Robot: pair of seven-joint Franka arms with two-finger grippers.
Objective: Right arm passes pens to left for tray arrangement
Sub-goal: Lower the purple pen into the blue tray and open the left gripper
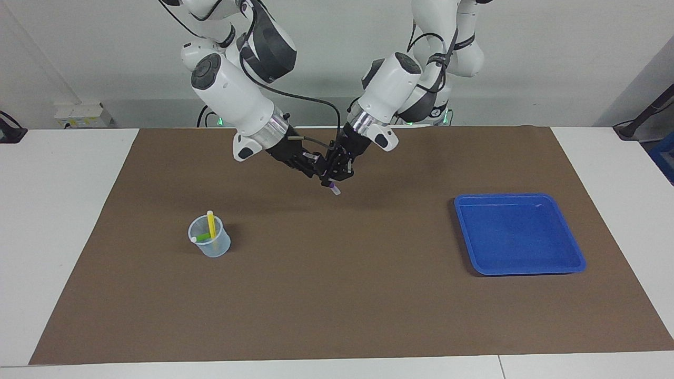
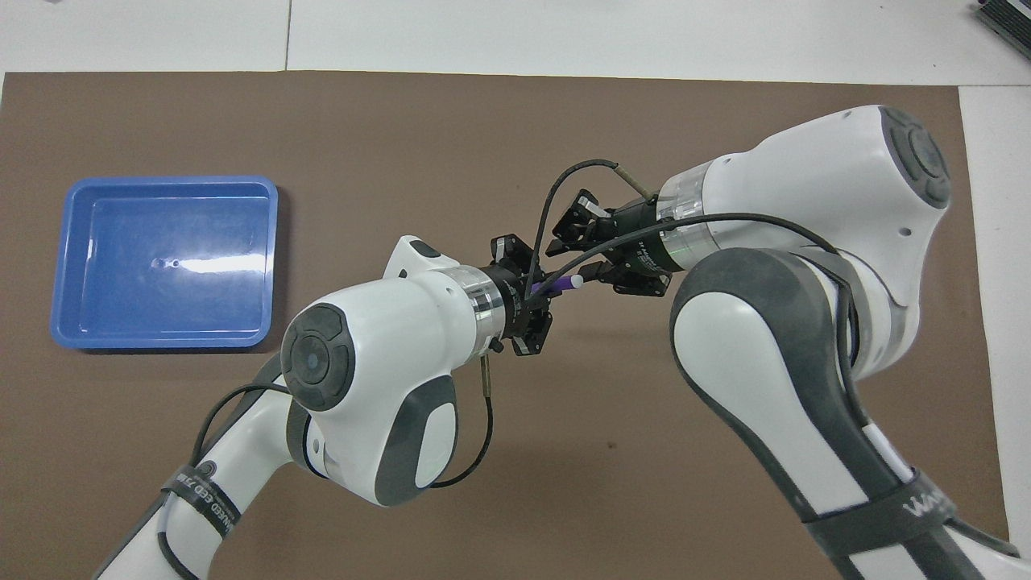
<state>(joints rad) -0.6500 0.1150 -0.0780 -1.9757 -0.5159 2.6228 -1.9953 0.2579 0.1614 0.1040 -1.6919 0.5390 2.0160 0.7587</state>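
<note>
Cup [image 1: 209,243] holds yellow pen [image 1: 211,223], green pen [image 1: 202,238]; tray [image 1: 576,258] bare; left pincer [image 1: 334,176] pinching purple pen [image 2: 561,283].

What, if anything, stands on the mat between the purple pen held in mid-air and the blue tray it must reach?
Nothing visible does. The left gripper holds the purple pen over bare brown mat, which runs unbroken to the blue tray. The cup stands toward the right arm's end.
</note>
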